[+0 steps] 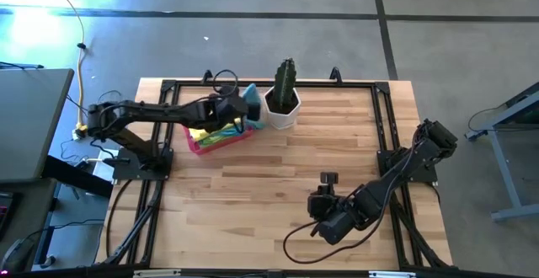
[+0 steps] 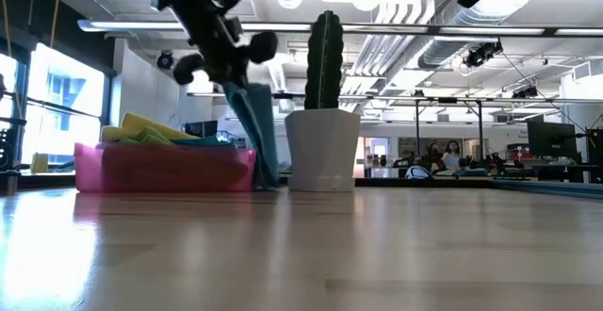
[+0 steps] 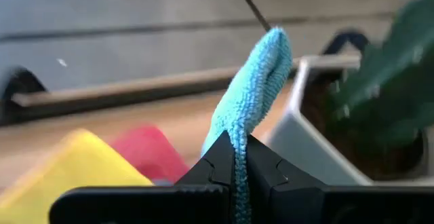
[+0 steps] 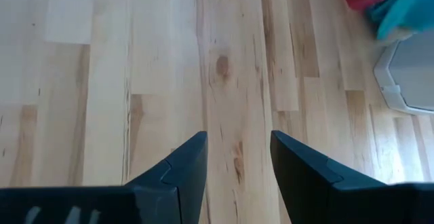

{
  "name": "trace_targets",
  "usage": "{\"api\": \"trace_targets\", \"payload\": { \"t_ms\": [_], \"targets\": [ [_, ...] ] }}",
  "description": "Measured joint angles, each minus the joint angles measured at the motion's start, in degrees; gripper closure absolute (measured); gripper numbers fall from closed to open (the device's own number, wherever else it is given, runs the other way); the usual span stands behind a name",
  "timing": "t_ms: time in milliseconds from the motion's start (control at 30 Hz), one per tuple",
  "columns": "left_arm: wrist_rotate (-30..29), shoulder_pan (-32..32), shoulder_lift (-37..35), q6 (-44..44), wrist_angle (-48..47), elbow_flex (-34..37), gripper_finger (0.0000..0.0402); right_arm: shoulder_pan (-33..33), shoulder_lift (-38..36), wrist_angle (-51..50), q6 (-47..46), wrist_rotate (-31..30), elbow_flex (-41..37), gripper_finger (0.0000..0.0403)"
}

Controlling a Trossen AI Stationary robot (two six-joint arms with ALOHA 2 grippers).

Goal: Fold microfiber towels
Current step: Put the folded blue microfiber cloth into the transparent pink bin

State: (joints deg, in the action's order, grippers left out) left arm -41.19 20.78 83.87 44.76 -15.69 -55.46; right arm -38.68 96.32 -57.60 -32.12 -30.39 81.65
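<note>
A rigid pink rectangular tray [image 1: 199,146] sits on the pale wooden plank table [image 1: 269,185], near the far edge. Just beside it stands a white angular pot [image 1: 282,114] holding a tall green cactus [image 1: 286,80]. A black metal frame [image 1: 383,126] runs round the tabletop. Beyond the table, an office hall with ceiling lights shows.

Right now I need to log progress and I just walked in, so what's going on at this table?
The left claw is shut on a light blue towel, holding it up beside the pink tray, with its lower end hanging to the table near the white cactus pot. Yellow and green towels lie piled in the tray. The right claw waits open above bare tabletop, holding nothing. No folded towel is in sight.
</note>
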Motion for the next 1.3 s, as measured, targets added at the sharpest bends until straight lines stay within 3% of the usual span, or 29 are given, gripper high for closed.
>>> {"api": "trace_targets", "payload": {
  "t_ms": [233,400,567,800,1000,1167,1300],
  "targets": [
    [-6.63,-0.60,-9.41,-6.16,-14.12,-0.17,0.0397,0.02,0.02,0.11,-0.02,-0.02,0.00,0.0249],
    [-5.62,-0.70,-14.68,-4.09,-33.48,-0.15,0.0397,0.06,0.02,0.37,0.02,-0.02,0.00,0.0249],
    [-0.97,-0.66,-15.35,1.33,-49.92,0.01,0.0396,0.40,0.02,0.50,0.07,-0.79,0.00,0.0249],
    [4.43,-0.55,-15.20,0.73,-50.43,4.75,0.0386,0.52,0.02,0.50,-0.51,-1.05,-0.02,0.0249],
    [7.36,0.41,-15.20,0.27,-51.82,6.81,0.0323,0.52,0.02,0.48,-2.42,-0.67,-0.02,0.0249],
    [9.03,1.83,-15.18,-0.21,-57.21,3.46,0.0270,0.52,-0.09,-0.99,-2.42,-0.39,0.75,0.0249],
    [9.02,1.54,-15.33,-4.54,-63.49,-2.56,0.0255,0.55,-0.50,-7.11,-0.81,-0.52,5.27,0.0249]
  ]
}}
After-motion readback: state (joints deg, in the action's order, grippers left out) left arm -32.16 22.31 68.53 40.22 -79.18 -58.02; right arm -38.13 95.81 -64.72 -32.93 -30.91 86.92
